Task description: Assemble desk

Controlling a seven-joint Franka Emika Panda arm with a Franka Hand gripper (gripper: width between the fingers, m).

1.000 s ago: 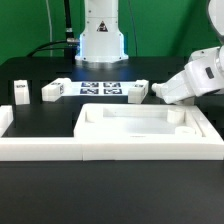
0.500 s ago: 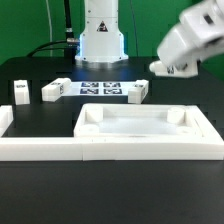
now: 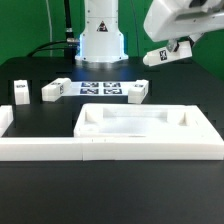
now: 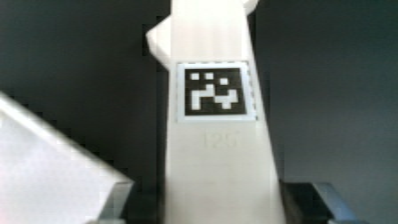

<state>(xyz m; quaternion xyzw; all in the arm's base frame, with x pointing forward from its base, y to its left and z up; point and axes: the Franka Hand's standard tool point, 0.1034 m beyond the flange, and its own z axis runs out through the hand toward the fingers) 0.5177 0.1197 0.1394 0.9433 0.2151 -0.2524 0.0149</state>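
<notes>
Smooth white plastic, matt with a faint sheen, on the desk top (image 3: 140, 125) and the leg (image 4: 214, 150); flat printed black-and-white tags (image 4: 215, 92) on the leg. Matt black on the counter (image 3: 110, 195).

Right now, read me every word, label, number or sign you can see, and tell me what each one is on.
No words, letters or numbers are readable anywhere.
On the desk leg held in the gripper: two black-and-white square tags, pattern only, no text.
On the marker board: several such tags, no text.
On the loose leg beside that board: a dark tag, too small to make out.
</notes>
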